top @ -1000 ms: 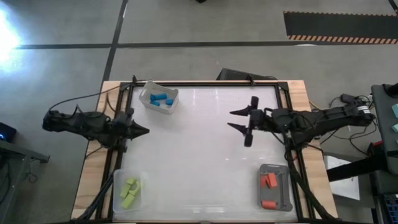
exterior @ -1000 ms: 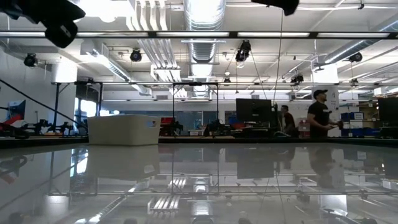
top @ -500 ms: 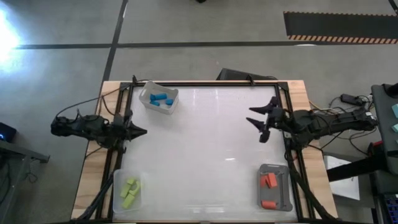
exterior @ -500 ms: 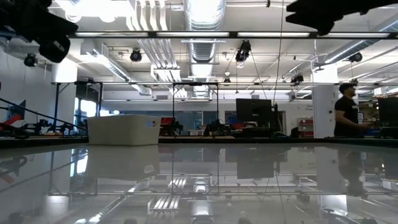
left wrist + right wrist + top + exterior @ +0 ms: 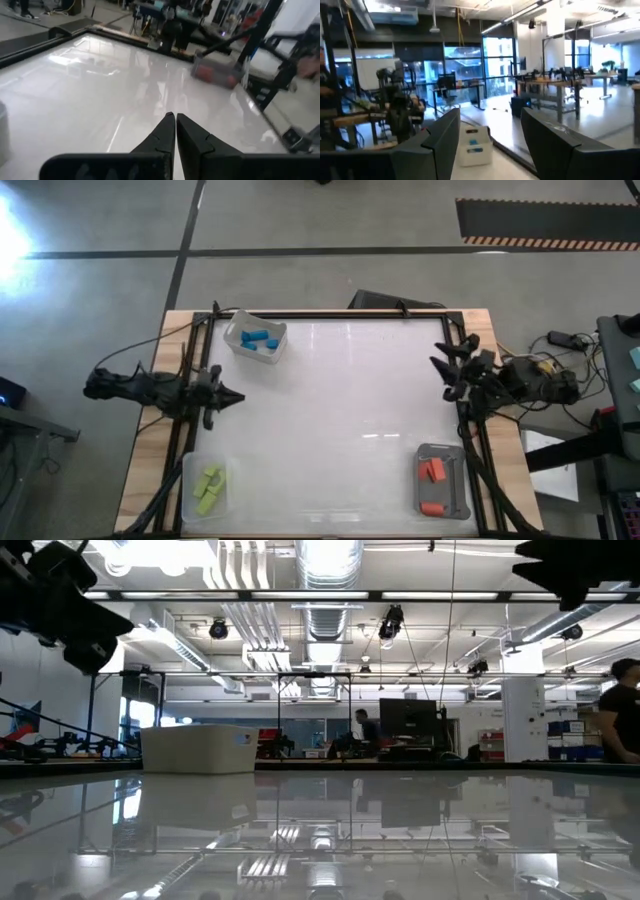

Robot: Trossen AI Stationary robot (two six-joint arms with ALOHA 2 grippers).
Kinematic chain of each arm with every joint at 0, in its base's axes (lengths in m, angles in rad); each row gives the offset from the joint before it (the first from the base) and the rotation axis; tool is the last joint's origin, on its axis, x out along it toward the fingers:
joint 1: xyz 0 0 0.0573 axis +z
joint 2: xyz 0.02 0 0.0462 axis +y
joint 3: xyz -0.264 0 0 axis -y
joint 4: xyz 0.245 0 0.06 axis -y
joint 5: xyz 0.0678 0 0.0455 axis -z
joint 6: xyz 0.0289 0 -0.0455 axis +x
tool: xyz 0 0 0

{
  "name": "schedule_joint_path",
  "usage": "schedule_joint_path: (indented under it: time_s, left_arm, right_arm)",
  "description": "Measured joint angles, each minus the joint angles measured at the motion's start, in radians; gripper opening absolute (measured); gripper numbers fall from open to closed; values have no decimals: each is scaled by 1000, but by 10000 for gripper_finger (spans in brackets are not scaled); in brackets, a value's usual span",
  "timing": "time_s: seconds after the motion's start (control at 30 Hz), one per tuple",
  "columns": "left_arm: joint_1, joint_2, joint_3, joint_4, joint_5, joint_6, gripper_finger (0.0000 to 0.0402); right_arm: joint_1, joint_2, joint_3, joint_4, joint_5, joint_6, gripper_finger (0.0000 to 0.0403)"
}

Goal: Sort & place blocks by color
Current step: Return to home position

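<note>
Every block sits in the trays (image 5: 459,485): blue blocks (image 5: 258,340) upper left, green blocks (image 5: 208,487) lower left, orange blocks (image 5: 431,472) lower right. None lies on the bare table (image 5: 330,410) for either arm to reach. The left gripper (image 5: 232,397), clenched and empty, hangs at the mid-left edge. The right gripper (image 5: 443,370), partly open and empty, is at the mid-right edge.

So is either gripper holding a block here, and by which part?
Nothing is held. The left gripper is shut and empty, the right gripper open and empty, each at its own side of the table.
</note>
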Motion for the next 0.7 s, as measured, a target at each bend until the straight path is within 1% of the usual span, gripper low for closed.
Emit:
schedule_joint_path:
  time_s: [0.07, 0.1, 0.17, 0.23, 0.3, 0.33, 0.37, 0.5, 0.6, 0.7]
  left_arm:
    - [0, 0, -21, 46, 0, -12, 0]
    - [0, 0, -32, 61, 0, -13, 0]
    - [0, 0, -50, 85, -1, -12, 0]
    - [0, 1, -72, 123, -2, -12, 0]
    - [1, 0, -97, 131, -2, -10, 0]
    - [1, 8, -107, 131, -3, -10, 0]
    - [1, 13, -110, 133, -3, -10, 0]
    - [1, 57, -111, 141, -2, -8, 0]
    - [1, 77, -111, 141, -2, -9, 0]
    - [1, 102, -113, 143, -2, -9, 0]
  right_arm:
    - [0, -69, -49, 5, 0, 12, 201]
    - [0, -83, -77, 2, 0, 20, 201]
    - [-1, -84, -125, 6, 19, 33, 201]
    - [-5, -63, -162, 77, 28, 59, 201]
    - [-4, -57, -226, 127, 29, 74, 201]
    - [-5, -59, -255, 184, 25, 78, 201]
    - [-5, -59, -270, 169, 30, 85, 201]
    - [-6, -58, -269, 104, 61, 159, 201]
    - [-6, -57, -269, 94, 72, 308, 201]
    - [-6, -57, -269, 93, 71, 399, 201]
